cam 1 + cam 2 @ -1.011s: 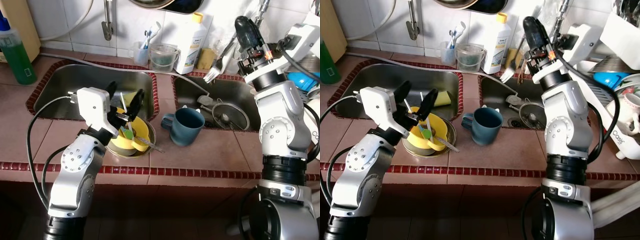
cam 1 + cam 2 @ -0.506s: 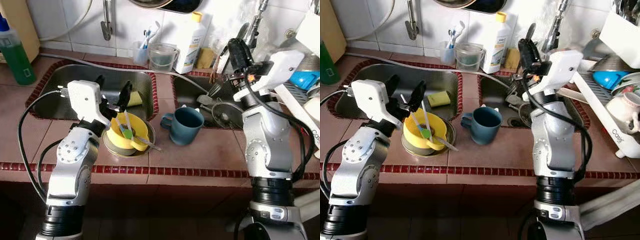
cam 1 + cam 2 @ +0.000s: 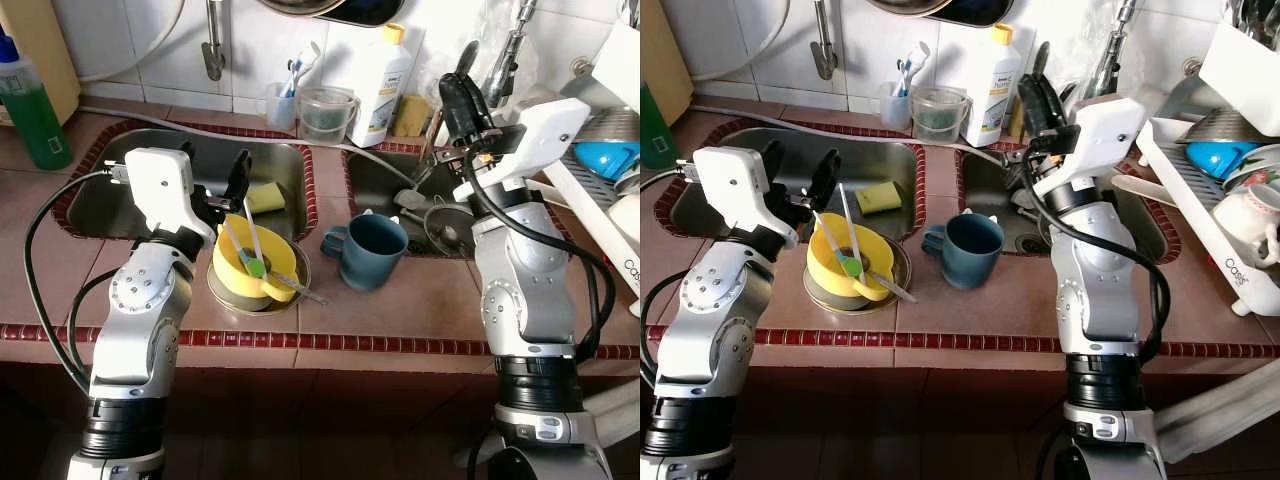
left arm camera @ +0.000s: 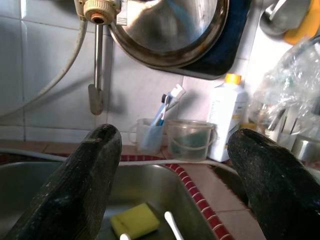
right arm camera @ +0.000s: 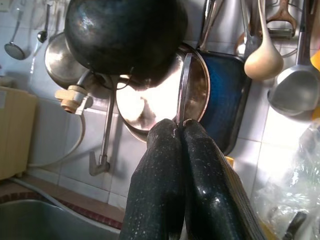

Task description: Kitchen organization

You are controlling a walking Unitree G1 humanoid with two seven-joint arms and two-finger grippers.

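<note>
A tiled kitchen surface [image 3: 420, 300] with two steel sinks is seen from above. The left gripper [image 3: 220, 180] is held over the near edge of the left sink [image 3: 130, 190], just beyond a yellow cup [image 3: 250, 270]; its fingers [image 4: 75, 185] are spread wide apart with nothing between them. The yellow cup stands inside a shallow metal bowl [image 3: 290, 290] on the surface between the sink and the near edge, and utensils [image 3: 252, 245] lean out of the cup, one of them green-tipped. A dark blue mug [image 3: 372, 252] stands just right of the bowl, its handle turned to the left. A yellow sponge [image 3: 265, 197] lies in the left sink, beyond the cup.

The right gripper [image 3: 460, 95] is raised above the right sink [image 3: 440, 200], pointing up toward the far wall. In the right wrist view its fingers [image 5: 165, 185] are pressed together, and a thin metal utensil shaft [image 5: 183, 85] rises from between their tips, so the fingers are closed on it. Pans and ladles hang on the tiled wall beyond.

At the far edge stand a cup of toothbrushes [image 3: 283, 100], a clear small bucket [image 3: 327, 113] and a white bottle [image 3: 383, 80]. A green bottle [image 3: 30, 105] stands at the far left. A white dish rack [image 3: 1230, 200] is placed at the right.
</note>
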